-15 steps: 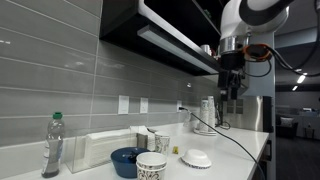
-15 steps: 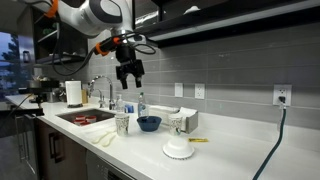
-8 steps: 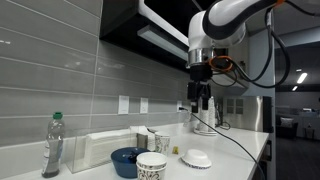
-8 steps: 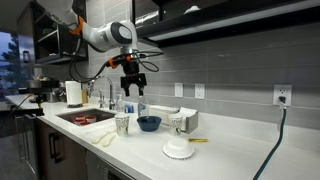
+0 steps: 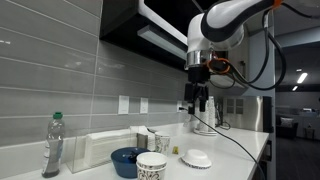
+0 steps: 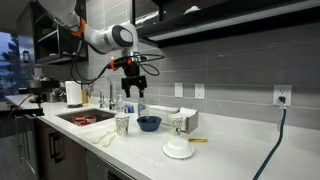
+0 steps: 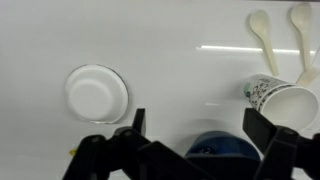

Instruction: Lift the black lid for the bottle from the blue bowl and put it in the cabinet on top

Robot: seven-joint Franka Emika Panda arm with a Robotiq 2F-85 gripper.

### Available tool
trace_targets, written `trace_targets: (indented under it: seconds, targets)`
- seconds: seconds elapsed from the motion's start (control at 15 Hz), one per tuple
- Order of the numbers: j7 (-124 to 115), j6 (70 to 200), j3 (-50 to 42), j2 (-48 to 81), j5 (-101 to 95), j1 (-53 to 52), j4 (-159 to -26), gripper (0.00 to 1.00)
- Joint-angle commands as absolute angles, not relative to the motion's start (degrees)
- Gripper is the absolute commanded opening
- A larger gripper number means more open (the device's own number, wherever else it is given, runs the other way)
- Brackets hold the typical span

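Observation:
The small dark-blue bowl (image 5: pixel 126 160) (image 6: pixel 148 123) stands on the white counter between the patterned white cup (image 5: pixel 151 165) (image 6: pixel 122 124) and a plastic bottle. In the wrist view the bowl (image 7: pixel 222 149) shows at the bottom edge between my fingers, with something dark inside that I cannot make out as the black lid. My gripper (image 5: pixel 200 103) (image 6: pixel 133 89) (image 7: pixel 195 125) hangs open and empty well above the bowl. The black glossy overhead cabinet (image 5: pixel 160 30) (image 6: pixel 235 15) runs along the grey tiled wall above.
A white ribbed dish (image 5: pixel 197 158) (image 6: pixel 178 150) (image 7: pixel 96 93) sits on the counter. A clear bottle with a green cap (image 5: pixel 52 146), a white napkin box (image 5: pixel 95 148) (image 6: pixel 183 121), a sink (image 6: pixel 85 116), a paper towel roll (image 6: pixel 73 94) and two white spoons (image 7: pixel 280 35) are around.
My arm has swung in from the side toward the bowl and lowered over the last second; it is still moving. The gripper stays open.

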State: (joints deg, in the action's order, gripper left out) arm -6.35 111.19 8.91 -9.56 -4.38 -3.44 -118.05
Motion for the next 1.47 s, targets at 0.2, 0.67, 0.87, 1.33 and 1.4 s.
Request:
trace_targets:
  seconds: [0.2,0.67,0.87,1.33,1.4]
  targets:
    - [-8.6,134.1,9.0,-3.5,-2.1,-6.0,-123.4,1.00]
    - [-7.0,136.2,7.5,12.2,-1.4,-6.2,-109.0,1.00]
    - [-6.4,136.2,7.2,10.6,-0.8,-6.4,-111.4,1.00]
    - [-4.0,141.0,8.2,17.8,3.6,-6.4,-104.9,1.00]
    - [-4.1,142.8,8.1,19.0,3.5,-6.5,-103.8,1.00]
